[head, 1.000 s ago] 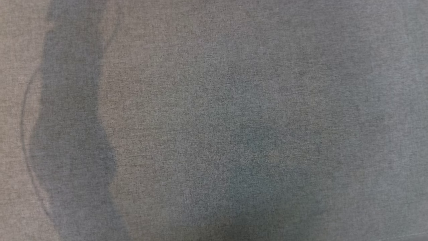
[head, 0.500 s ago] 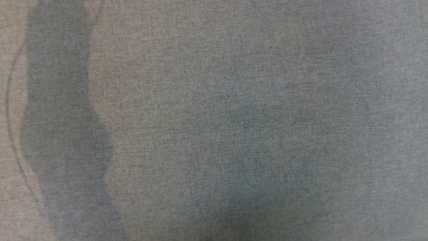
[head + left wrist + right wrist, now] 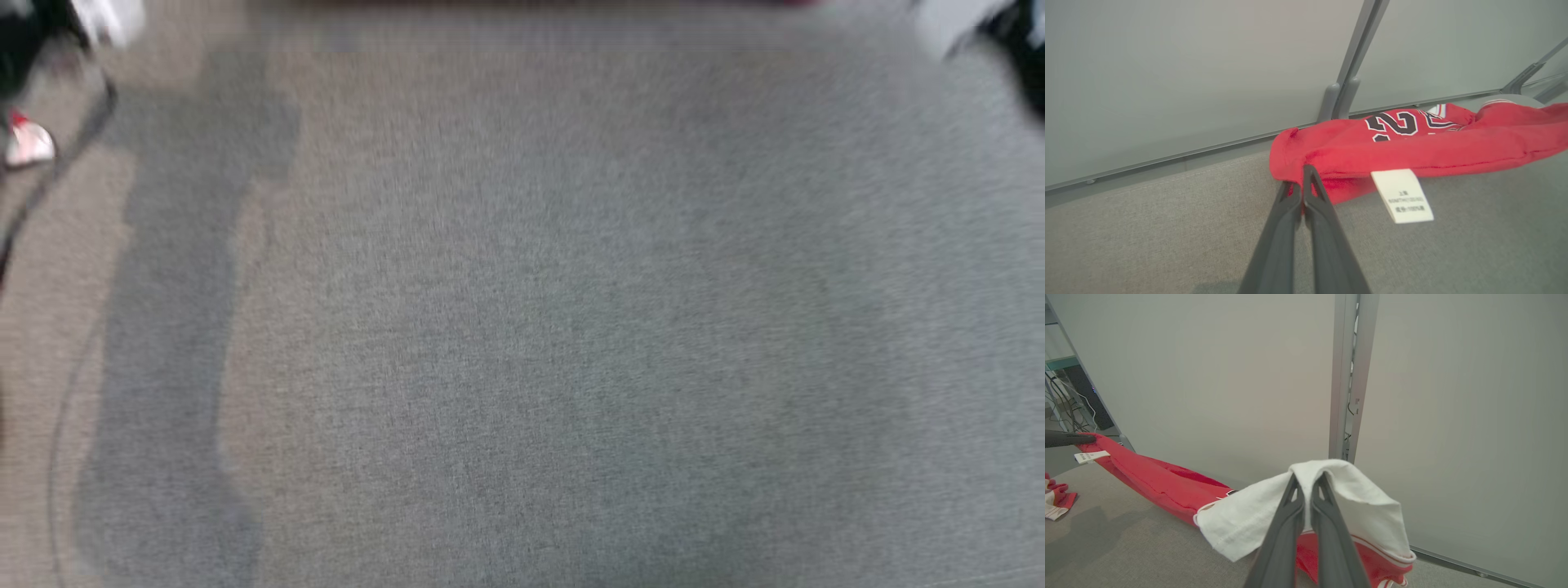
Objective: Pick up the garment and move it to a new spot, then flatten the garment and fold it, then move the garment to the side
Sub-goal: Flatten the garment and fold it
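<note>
the grey fabric tabletop point(image 3: 571, 327) runs up to a pale wall panel point(image 3: 1167, 61). the red garment point(image 3: 1412, 151) stretches along that far edge — the left gripper point(image 3: 1298, 177) is clamped on one red end, the right gripper point(image 3: 1308, 477) on its white part. a white label point(image 3: 1401, 196) hangs just beside the left gripper.

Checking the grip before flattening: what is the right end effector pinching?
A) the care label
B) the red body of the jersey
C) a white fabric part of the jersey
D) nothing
C: the right end effector is shut on the white fabric part of the red jersey.
</note>
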You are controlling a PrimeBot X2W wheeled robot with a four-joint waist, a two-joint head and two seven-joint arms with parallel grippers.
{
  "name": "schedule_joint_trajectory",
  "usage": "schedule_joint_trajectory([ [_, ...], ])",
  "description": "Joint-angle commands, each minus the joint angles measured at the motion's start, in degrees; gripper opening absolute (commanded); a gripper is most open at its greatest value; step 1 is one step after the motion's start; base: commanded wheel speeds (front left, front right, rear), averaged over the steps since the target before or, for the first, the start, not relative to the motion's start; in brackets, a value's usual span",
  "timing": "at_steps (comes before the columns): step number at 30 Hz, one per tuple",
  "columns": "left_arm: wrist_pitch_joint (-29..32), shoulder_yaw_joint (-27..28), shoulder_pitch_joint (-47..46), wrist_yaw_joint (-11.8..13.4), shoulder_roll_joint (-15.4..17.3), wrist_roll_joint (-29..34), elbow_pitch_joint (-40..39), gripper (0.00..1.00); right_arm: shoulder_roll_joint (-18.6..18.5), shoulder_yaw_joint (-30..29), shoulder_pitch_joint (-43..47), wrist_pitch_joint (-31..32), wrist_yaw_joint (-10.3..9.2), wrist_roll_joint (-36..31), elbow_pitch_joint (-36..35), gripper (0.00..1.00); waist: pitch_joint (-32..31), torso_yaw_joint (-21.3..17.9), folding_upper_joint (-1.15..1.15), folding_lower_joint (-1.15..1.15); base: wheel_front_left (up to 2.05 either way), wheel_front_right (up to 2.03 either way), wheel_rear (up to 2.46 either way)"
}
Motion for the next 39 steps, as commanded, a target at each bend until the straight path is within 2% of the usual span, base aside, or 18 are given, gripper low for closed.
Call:
schedule_joint_trajectory([
  [1, 0.7, -1.1, 3.6, 0.0, 1.4, -1.4, -0.9, 0.00, -0.8, 1.5, 3.0, 0.8, 0.01, 1.6, -1.3, 0.00, -5.7, -0.4, 0.00, 0.00, 0.00, 0.00, 0.00],
  [11, 6.6, -6.6, 24.9, 0.0, 8.1, -10.9, -9.8, 0.00, -7.2, 9.8, 19.2, 10.9, 0.01, 12.0, -13.0, 0.00, -18.5, -1.5, 0.00, 0.00, 0.00, 0.00, 0.00],
  [20, 8.4, -8.6, 37.8, 0.8, 12.8, -14.5, -18.8, 0.00, -13.2, 11.3, 29.5, 17.0, 0.02, 16.6, -21.5, 0.00, -23.1, -1.6, 0.00, 0.00, 0.00, 0.00, 0.00],
  [27, 11.2, -10.6, 46.7, 4.0, 17.8, -16.2, -27.5, 0.00, -17.4, 11.7, 37.8, 20.4, 0.01, 18.1, -26.6, 0.00, -24.9, -1.3, 0.00, 0.00, 0.00, 0.00, 0.00],
  [31, 12.9, -11.8, 52.1, 6.9, 21.5, -17.4, -34.6, 0.00, -20.0, 11.9, 43.5, 22.0, 0.01, 19.0, -30.4, 0.00, -25.9, -1.0, 0.00, 0.00, 0.00, 0.00, 0.00],
  [39, 14.1, -12.2, 58.0, 10.9, 26.1, -19.5, -44.5, 0.00, -24.3, 11.7, 49.8, 24.6, 0.01, 20.5, -35.2, 0.00, -25.8, -0.5, 0.00, 0.00, 0.00, 0.00, 0.00],
])
